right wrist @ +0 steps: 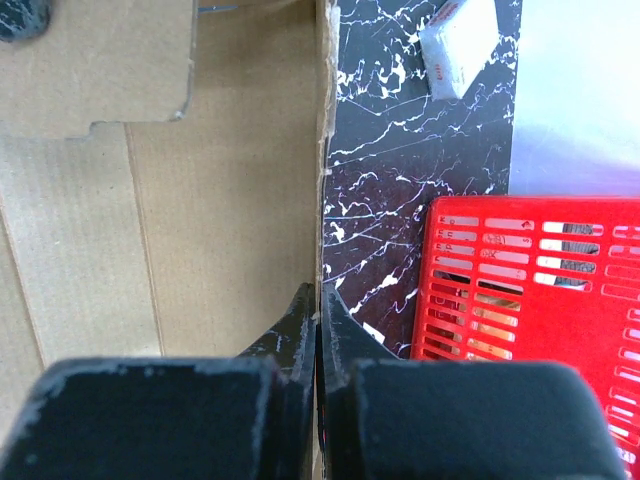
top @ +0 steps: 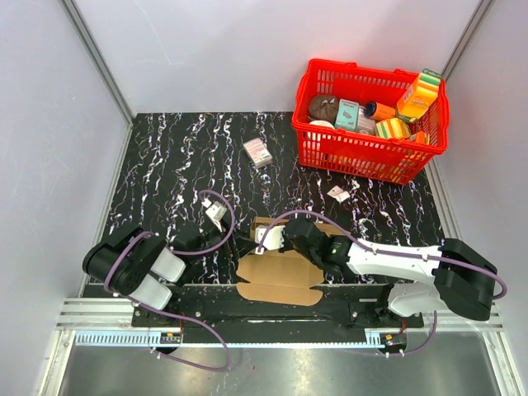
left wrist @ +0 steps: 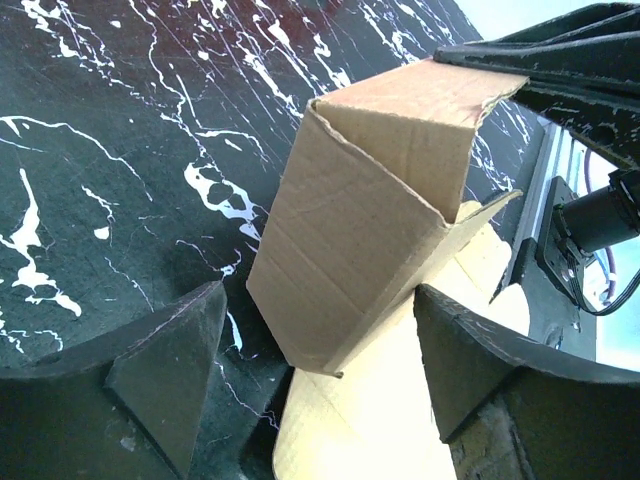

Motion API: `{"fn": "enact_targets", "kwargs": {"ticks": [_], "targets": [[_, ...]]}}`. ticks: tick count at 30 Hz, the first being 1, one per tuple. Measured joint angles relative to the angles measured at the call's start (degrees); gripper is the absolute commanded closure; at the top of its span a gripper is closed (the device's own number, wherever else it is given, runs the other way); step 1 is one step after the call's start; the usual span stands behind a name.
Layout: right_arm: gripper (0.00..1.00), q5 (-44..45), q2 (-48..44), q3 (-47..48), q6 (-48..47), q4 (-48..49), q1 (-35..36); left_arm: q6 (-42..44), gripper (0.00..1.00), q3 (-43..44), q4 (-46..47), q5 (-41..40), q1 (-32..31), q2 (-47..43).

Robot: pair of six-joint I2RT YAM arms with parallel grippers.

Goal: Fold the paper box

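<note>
Right gripper pinches a raised edge of the box, half-folded near the table front; left gripper gapes astride a flap. Looks light, springy: pinch edges near creases.

The right gripper pinches its two dark fingers together on the upright edge of the paper box — brown creased cardboard with a notched flap at upper left. Beyond the edge lies the black marbled table, a red basket at lower right, and a small white carton up top.
</note>
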Motion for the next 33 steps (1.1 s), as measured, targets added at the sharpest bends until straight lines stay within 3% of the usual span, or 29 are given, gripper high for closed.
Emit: {"fn": "enact_targets", "kwargs": {"ticks": [18, 33], "targets": [[0.97, 0.7, 0.0, -0.1, 3.5, -0.5, 0.5, -1.7, 0.07, -0.4, 0.0, 1.0, 0.0, -7.1], [0.99, 4.2, 0.0, -0.1, -2.2, -0.4, 0.5, -1.6, 0.05, -0.4, 0.1, 4.2, 1.1, -8.2]]}}
